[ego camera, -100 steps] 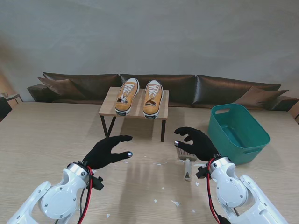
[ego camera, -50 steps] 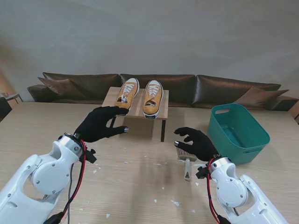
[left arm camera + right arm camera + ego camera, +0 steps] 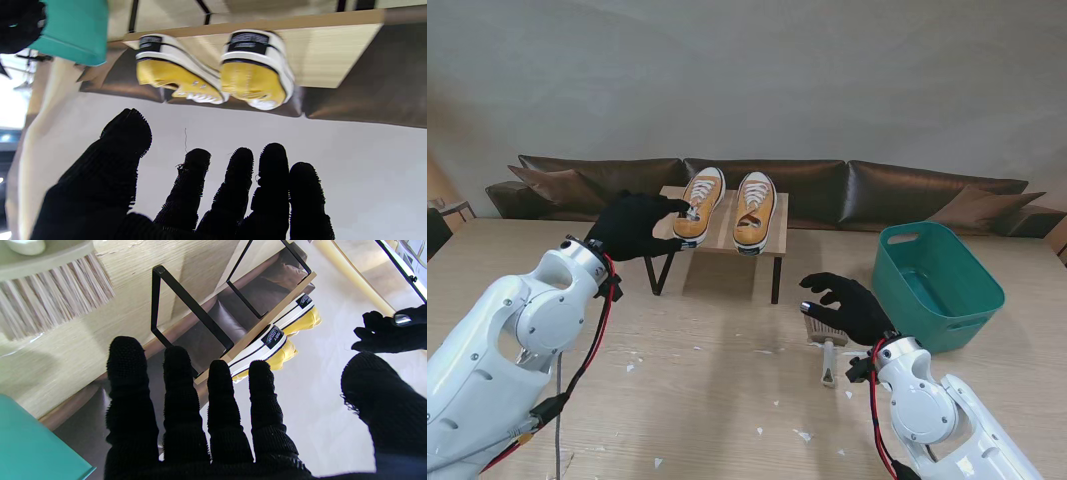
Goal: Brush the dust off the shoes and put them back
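Observation:
Two yellow sneakers stand side by side on a small wooden rack (image 3: pixel 657 228): the left shoe (image 3: pixel 698 206) and the right shoe (image 3: pixel 754 210). My left hand (image 3: pixel 634 225) is raised beside the left shoe's heel, open, fingers spread, holding nothing. In the left wrist view both shoes' heels, one (image 3: pixel 255 71) and the other (image 3: pixel 173 68), show beyond the fingers (image 3: pixel 233 186). My right hand (image 3: pixel 847 305) hovers open over a brush (image 3: pixel 827 345) lying on the table. That brush's bristles (image 3: pixel 50 300) appear in the right wrist view.
A teal plastic bin (image 3: pixel 937 285) stands at my right on the table. A dark sofa (image 3: pixel 907 190) runs along behind the rack. Small white scraps (image 3: pixel 802 435) are scattered on the wooden table nearer to me. The rack's black metal legs (image 3: pixel 777 280) stand in front.
My left hand has risen higher above the table and moved farther from me, up to the left shoe on the rack. The right hand and the brush have stayed put.

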`<control>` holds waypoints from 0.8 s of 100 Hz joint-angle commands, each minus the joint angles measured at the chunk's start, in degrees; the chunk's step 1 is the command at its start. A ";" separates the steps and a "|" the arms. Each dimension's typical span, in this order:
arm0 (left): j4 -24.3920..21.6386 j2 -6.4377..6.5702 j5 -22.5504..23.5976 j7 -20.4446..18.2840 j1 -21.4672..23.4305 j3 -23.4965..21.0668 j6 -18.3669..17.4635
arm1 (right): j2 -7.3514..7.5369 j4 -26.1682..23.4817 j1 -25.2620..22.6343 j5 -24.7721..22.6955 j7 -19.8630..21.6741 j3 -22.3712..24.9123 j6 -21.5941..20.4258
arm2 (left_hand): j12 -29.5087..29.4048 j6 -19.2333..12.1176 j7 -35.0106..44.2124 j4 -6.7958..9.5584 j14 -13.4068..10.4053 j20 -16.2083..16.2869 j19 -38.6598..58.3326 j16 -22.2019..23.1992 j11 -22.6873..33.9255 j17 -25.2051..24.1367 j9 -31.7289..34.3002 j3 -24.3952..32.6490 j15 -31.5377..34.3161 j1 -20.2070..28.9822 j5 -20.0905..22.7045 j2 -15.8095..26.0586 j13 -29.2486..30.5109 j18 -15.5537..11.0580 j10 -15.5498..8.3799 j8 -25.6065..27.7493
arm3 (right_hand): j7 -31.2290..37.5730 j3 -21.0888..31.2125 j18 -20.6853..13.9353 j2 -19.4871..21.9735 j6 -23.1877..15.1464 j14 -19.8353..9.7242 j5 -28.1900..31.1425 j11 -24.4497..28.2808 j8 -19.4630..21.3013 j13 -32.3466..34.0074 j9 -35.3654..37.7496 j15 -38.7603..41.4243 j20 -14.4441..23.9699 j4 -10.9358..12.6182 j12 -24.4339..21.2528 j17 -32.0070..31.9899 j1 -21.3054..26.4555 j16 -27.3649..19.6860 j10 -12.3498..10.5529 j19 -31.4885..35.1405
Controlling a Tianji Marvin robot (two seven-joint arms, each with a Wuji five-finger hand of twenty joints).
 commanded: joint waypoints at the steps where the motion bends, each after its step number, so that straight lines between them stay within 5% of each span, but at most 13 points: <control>1: 1.27 0.66 -1.48 -3.11 -1.79 -0.05 1.41 | -0.22 -0.05 -0.16 0.14 0.90 -0.31 -0.36 | 3.23 -1.28 -1.37 0.42 -1.04 -1.11 4.42 2.37 1.44 -2.25 -1.85 1.55 3.43 -1.76 -2.04 -1.37 -1.76 -2.68 -0.11 -0.99 | -0.03 0.43 -0.57 -0.45 0.22 -0.10 0.65 -0.65 0.42 1.29 0.75 0.49 -0.41 1.45 -0.77 -19.36 -1.51 0.43 0.30 -0.28; 49: 12.57 2.02 1.21 -13.76 -15.78 11.17 6.65 | -0.18 0.04 -0.06 1.22 1.73 -0.34 -0.21 | 12.16 -7.24 -6.08 0.18 -4.16 -3.14 4.11 4.29 6.23 -4.86 -9.17 6.13 5.82 -2.12 -13.41 -5.19 -5.33 -4.81 -2.94 -6.24 | 0.09 0.50 -0.46 -0.32 0.40 -0.01 0.90 -0.72 0.34 1.67 1.86 0.47 -0.46 1.45 -0.74 -19.34 -1.49 0.50 0.56 -0.31; 80: 16.93 1.71 2.17 -13.01 -18.94 17.37 10.44 | -0.20 0.05 -0.09 1.93 1.99 -0.21 -0.13 | 13.15 -5.58 -0.99 -0.51 -3.90 -2.90 4.13 4.34 9.19 -4.25 -8.63 9.06 6.62 -2.85 -7.28 -6.12 -3.97 -4.44 -2.76 -3.09 | 0.19 0.67 -0.43 -0.34 0.66 0.07 1.42 -0.85 0.28 2.05 2.59 0.43 -0.52 1.42 -0.74 -19.20 -1.42 0.53 0.71 -0.34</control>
